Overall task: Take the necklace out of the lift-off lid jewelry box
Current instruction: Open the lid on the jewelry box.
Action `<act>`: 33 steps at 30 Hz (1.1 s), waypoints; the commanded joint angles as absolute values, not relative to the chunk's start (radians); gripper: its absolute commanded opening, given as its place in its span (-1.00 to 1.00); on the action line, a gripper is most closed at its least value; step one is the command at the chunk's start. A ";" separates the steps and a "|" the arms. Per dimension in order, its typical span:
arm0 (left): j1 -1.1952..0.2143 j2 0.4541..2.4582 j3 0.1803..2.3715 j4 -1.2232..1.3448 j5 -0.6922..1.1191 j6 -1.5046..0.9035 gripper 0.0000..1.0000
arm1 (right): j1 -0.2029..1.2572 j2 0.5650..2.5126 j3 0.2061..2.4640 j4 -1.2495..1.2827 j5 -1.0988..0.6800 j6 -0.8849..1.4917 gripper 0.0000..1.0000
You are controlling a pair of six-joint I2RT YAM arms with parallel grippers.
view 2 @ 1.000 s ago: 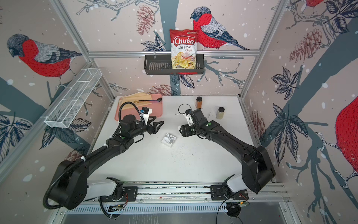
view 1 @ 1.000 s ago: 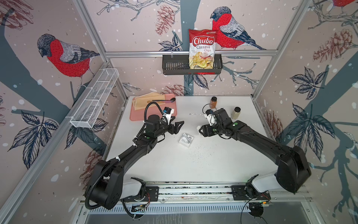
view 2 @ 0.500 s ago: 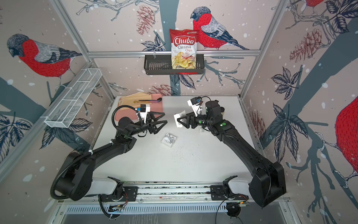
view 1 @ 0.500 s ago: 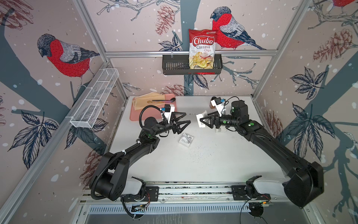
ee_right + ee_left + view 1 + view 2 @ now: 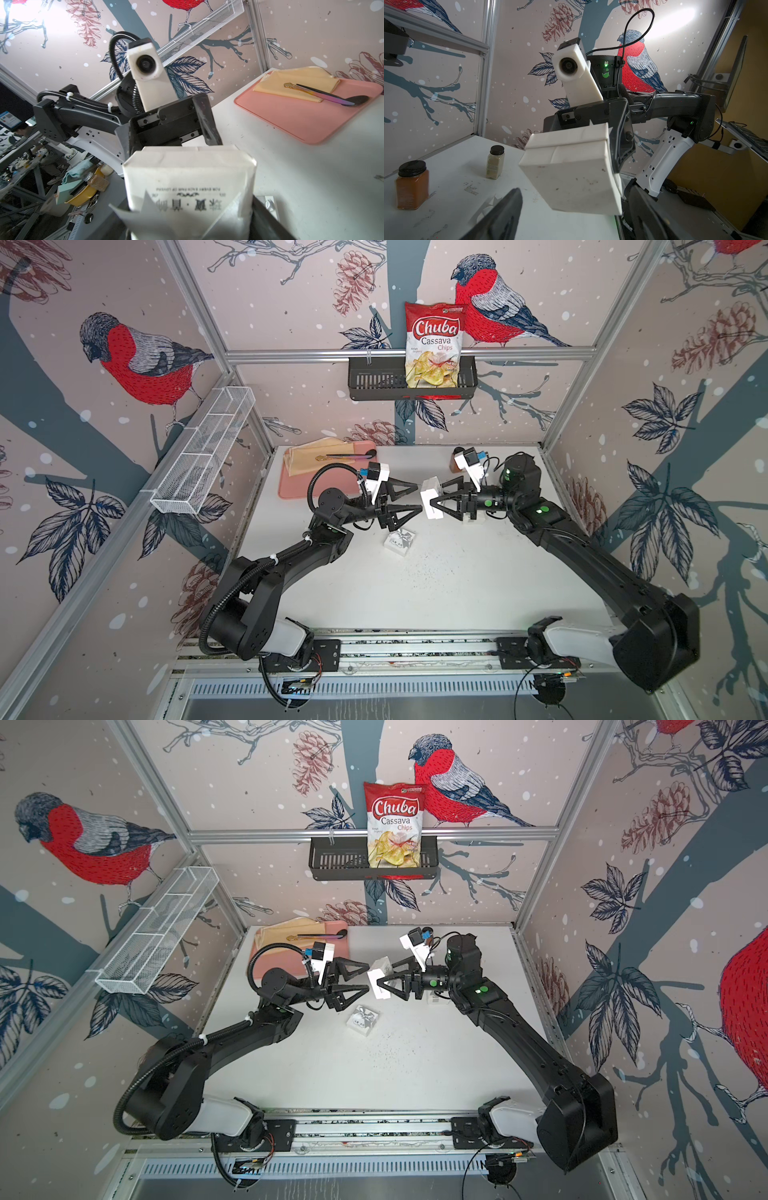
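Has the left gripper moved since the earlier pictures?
Yes. The left gripper moved away from the pink tray, toward the box that the right gripper holds.

Chips bag (image 5: 434, 346) reads "Chuba Cassava Chips"; box (image 5: 187, 187) print inverted, illegible

On the back wall I see a bag of Chuba cassava chips (image 5: 434, 346) standing in a black basket (image 5: 374, 381), toward its right end. A white wire basket (image 5: 203, 452) hangs along the left wall. At the far left corner of the white table (image 5: 436, 585) a pink tray (image 5: 291, 487) holds a folded yellow cloth (image 5: 309, 456), and a dark-bowled spoon (image 5: 332, 97) lies across both. In the left wrist view, an amber jar (image 5: 412, 186) and a smaller bottle of pale powder (image 5: 495, 162) stand upright, apart, both black-lidded.
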State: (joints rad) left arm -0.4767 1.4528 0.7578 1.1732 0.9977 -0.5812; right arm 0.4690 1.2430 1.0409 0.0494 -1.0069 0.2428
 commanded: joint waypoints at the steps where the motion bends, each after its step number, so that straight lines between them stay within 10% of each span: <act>1: -0.480 1.479 0.780 1.285 1.046 -0.662 0.83 | 0.470 1.236 1.039 0.133 -1.067 0.259 0.49; 33: -0.499 1.551 0.815 1.400 1.077 -0.793 0.82 | 0.480 1.284 1.048 0.127 -1.098 0.209 0.47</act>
